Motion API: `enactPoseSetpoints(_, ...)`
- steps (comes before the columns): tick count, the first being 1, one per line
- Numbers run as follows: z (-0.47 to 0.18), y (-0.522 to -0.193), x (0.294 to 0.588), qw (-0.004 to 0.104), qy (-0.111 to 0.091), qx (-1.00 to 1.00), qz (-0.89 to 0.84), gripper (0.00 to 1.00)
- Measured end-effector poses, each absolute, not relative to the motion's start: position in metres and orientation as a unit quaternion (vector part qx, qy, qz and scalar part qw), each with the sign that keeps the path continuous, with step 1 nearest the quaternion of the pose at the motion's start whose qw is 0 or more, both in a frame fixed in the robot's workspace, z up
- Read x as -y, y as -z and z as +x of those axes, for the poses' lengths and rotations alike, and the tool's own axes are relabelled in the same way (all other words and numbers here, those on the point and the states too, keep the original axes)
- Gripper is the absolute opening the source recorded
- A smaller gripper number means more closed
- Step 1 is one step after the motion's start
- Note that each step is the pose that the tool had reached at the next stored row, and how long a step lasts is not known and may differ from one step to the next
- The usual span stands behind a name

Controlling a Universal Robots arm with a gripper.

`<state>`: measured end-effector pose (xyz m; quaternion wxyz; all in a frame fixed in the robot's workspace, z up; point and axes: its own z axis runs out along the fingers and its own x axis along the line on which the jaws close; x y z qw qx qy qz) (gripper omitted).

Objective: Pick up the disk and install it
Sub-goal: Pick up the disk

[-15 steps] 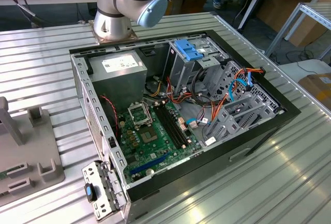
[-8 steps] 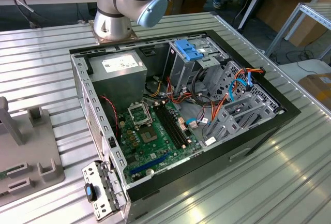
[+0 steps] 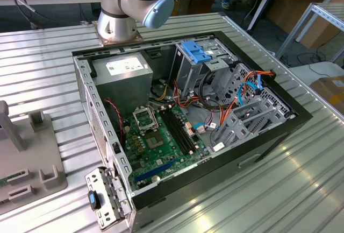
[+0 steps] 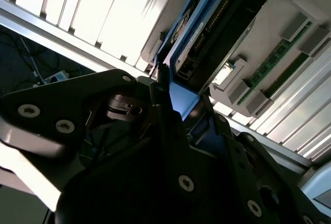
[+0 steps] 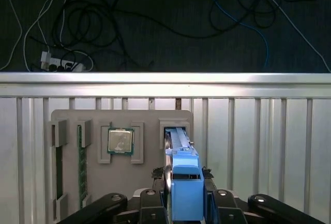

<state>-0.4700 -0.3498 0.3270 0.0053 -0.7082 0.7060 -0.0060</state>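
The disk [image 5: 185,188], dark grey in a bright blue carrier, stands on edge at a slot of the grey fixture tray [image 5: 150,118]. In both wrist views my gripper [image 5: 185,175] straddles it, one black finger pressed to each flat side and shut on the carrier. In the second wrist view the disk [image 4: 217,32] stretches away from the gripper [image 4: 186,102] toward the tray. Whether its lower edge still rests in the slot is hidden. The exterior view shows the arm's base [image 3: 131,1] behind the open computer case [image 3: 183,114].
The tray also holds a processor chip [image 5: 120,141] and a memory stick [image 5: 81,162]. The ribbed metal table's edge [image 5: 165,77] lies just beyond, with cables on the floor past it. Inside the case sit a ribbed blue flap [image 3: 196,53], drive cages [image 3: 247,120] and a motherboard [image 3: 158,141].
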Motion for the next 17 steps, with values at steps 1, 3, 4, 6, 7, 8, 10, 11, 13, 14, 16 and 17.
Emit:
enactPoseSetpoints(1, -0.470, -0.327, 0.350, 0.005, 0.006, -0.706, -0.708, 0.37)
enactPoseSetpoints(3, -0.470, -0.327, 0.350, 0.005, 0.006, -0.706, -0.708, 0.37)
enactPoseSetpoints(4, -0.470, -0.327, 0.350, 0.005, 0.006, -0.706, -0.708, 0.37)
enactPoseSetpoints(6, -0.470, -0.330, 0.350, 0.005, 0.006, -0.706, -0.708, 0.37)
enactPoseSetpoints(7, -0.470, -0.332, 0.350, 0.005, 0.006, -0.706, -0.708, 0.37)
enactPoseSetpoints(8, -0.470, -0.335, 0.350, 0.005, 0.006, -0.706, -0.708, 0.37)
enactPoseSetpoints(10, -0.470, -0.342, 0.350, 0.006, 0.006, -0.706, -0.708, 0.37)
enactPoseSetpoints(11, -0.470, -0.350, 0.350, 0.006, 0.007, -0.706, -0.708, 0.37)
enactPoseSetpoints(13, -0.470, -0.363, 0.350, 0.008, 0.008, -0.706, -0.708, 0.37)
enactPoseSetpoints(14, -0.470, -0.371, 0.350, 0.009, 0.009, -0.706, -0.708, 0.37)
enactPoseSetpoints(16, -0.470, -0.377, 0.350, 0.010, 0.010, -0.706, -0.708, 0.37)
enactPoseSetpoints(17, -0.470, -0.396, 0.350, 0.012, 0.013, -0.706, -0.708, 0.37)
